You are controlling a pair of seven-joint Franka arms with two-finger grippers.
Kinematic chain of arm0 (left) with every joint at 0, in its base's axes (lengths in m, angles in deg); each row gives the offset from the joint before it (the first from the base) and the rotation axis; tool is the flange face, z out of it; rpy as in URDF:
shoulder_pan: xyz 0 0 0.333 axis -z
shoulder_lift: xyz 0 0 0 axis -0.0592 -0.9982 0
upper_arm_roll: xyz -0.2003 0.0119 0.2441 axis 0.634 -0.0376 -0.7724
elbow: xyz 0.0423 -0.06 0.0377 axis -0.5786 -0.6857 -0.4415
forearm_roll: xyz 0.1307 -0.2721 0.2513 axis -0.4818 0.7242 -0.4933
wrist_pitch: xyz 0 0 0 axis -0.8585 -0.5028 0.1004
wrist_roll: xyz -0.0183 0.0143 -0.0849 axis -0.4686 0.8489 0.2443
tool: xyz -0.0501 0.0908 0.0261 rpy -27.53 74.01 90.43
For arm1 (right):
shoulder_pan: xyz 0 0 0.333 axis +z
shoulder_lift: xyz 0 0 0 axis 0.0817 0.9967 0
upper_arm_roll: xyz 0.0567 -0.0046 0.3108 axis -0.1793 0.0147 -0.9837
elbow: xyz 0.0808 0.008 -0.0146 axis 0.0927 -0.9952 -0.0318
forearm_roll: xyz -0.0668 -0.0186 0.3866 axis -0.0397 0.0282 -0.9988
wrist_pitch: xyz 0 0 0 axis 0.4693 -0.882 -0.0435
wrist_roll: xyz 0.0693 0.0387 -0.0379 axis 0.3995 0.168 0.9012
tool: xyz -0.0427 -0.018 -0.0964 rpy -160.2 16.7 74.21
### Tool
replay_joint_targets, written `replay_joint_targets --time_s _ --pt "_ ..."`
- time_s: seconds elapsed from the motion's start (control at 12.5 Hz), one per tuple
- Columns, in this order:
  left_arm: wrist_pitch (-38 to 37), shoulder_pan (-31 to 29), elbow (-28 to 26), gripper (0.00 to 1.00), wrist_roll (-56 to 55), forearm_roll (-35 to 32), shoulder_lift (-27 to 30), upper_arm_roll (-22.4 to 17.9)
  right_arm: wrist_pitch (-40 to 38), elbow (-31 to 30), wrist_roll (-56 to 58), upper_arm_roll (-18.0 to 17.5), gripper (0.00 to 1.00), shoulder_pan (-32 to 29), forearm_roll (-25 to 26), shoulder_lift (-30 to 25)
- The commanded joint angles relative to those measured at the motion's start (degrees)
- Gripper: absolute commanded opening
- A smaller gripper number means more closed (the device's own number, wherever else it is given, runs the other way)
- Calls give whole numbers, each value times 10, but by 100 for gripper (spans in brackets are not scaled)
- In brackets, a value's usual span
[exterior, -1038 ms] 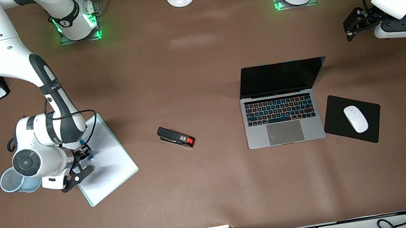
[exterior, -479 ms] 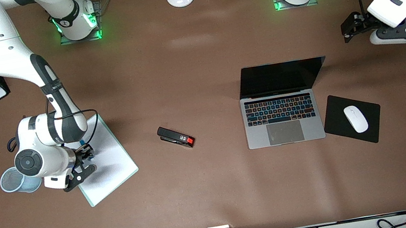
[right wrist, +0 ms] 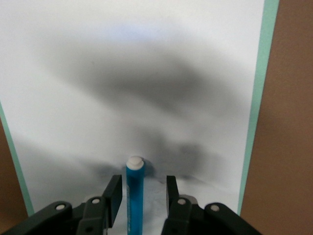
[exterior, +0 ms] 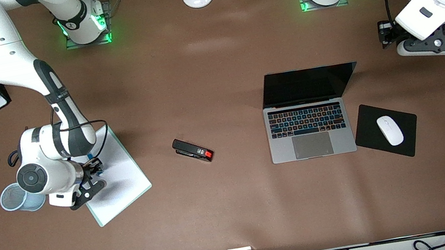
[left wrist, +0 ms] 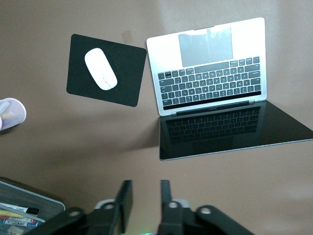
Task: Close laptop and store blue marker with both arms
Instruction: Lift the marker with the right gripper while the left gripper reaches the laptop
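My right gripper (right wrist: 142, 193) is over the white pad (exterior: 115, 176) near the right arm's end of the counter (exterior: 238, 214), its fingers spread to either side of the blue marker (right wrist: 134, 191), which stands between them, not yet pinched. My left gripper (left wrist: 145, 198) hangs partly closed and empty over the counter toward the left arm's end. The laptop (exterior: 309, 128) sits open beside the mouse pad (exterior: 386, 130).

The left hand (exterior: 384, 33) has dropped slightly by the pen tray, its fingers closing. The right hand (exterior: 94, 166) has sunk slightly above the whiteboard (exterior: 122, 179).
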Motion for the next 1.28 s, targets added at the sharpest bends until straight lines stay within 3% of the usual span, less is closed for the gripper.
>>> replay_joint_targets --time_s 0.0,0.48,0.72,0.88,1.2 --pt "-44 7 22 2 3 -2 -12 8 7 -4 -2 -4 44 0 -14 2" --pt "-68 9 1 2 1 17 -9 23 19 -3 -1 -4 41 0 -21 10" --pt "-53 9 -17 2 -20 57 -9 38 19 -2 1 -4 29 2 -20 10" --pt "-18 8 -51 2 -42 62 -5 59 19 -2 1 -4 21 4 -20 10" --pt "46 8 -135 2 -117 63 1 103 20 0 6 -6 13 2 -30 10"
